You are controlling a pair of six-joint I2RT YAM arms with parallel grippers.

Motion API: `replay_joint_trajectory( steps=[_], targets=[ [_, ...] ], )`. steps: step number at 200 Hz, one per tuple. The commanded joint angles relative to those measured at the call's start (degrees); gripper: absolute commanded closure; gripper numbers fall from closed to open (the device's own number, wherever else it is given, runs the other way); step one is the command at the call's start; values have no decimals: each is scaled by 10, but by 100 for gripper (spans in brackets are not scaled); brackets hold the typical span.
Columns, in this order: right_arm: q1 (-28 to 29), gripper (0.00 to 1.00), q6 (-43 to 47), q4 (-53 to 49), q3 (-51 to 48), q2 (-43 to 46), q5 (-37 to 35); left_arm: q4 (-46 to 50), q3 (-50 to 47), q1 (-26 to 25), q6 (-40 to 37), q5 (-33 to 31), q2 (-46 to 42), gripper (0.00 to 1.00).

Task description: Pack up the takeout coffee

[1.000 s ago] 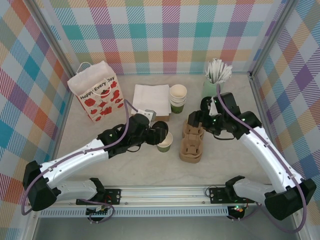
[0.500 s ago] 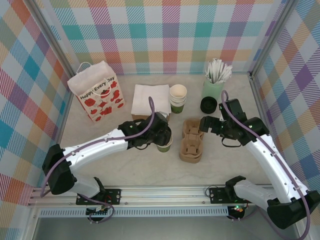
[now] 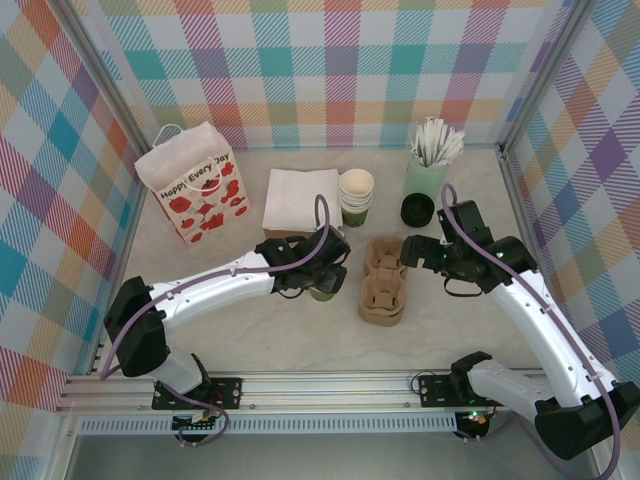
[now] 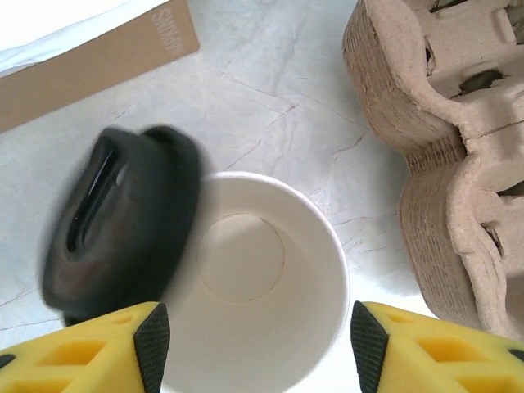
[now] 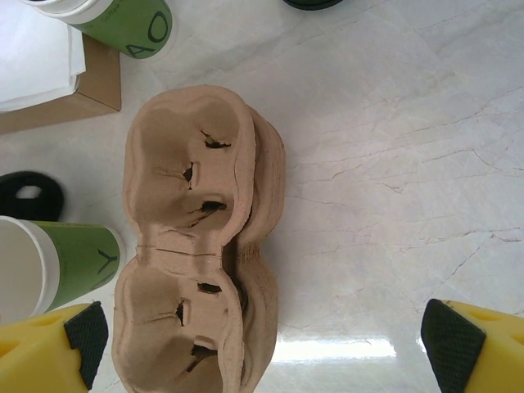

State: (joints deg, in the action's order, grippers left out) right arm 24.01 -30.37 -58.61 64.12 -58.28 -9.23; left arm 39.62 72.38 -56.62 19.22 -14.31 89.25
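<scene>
The takeout coffee (image 4: pixel 254 278) is a small paper cup, white inside, with a green side (image 5: pixel 82 255). It stands on the table just left of the brown pulp cup carrier (image 3: pixel 383 285). My left gripper (image 3: pixel 325 278) is over it and part shut. Its black pads (image 4: pixel 152 344) are above the rim on either side. A blurred black lid (image 4: pixel 123 221) is beside the cup's left rim. My right gripper (image 3: pixel 412 250) hangs wide open above the carrier's right side (image 5: pixel 266 348), holding nothing. Its black pads (image 5: pixel 446 340) are far apart.
A nested stack of cups (image 3: pixel 356 195) and a box of white napkins (image 3: pixel 300 195) stand behind the cup. A red-flowered paper bag (image 3: pixel 195 190) is at the back left. A pale green tumbler of white sticks (image 3: pixel 425 172) and a second black lid (image 3: pixel 417 209) are at the back right.
My left gripper has come lower over the cup and narrowed a little. My right gripper has pulled back off the carrier to the right and opened wide.
</scene>
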Motion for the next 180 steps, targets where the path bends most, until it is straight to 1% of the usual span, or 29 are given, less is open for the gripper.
replay_joint_trajectory(
  steps=[1, 91, 129, 180],
  targets=[
    [-3, 0, 7, -5, -7, 9, -4, 20, 15, -6, -8, -11, 8, 38],
    [-3, 0, 8, -2, -6, 8, 9, 3, 16, -6, 1, -1, 4, 37],
    [-3, 0, 9, 1, -6, 4, 18, 4, 11, -3, 32, -16, -26, 30],
    [-3, 0, 10, 0, -5, 2, 21, 34, -1, 34, 70, -28, -81, 21]
  ],
)
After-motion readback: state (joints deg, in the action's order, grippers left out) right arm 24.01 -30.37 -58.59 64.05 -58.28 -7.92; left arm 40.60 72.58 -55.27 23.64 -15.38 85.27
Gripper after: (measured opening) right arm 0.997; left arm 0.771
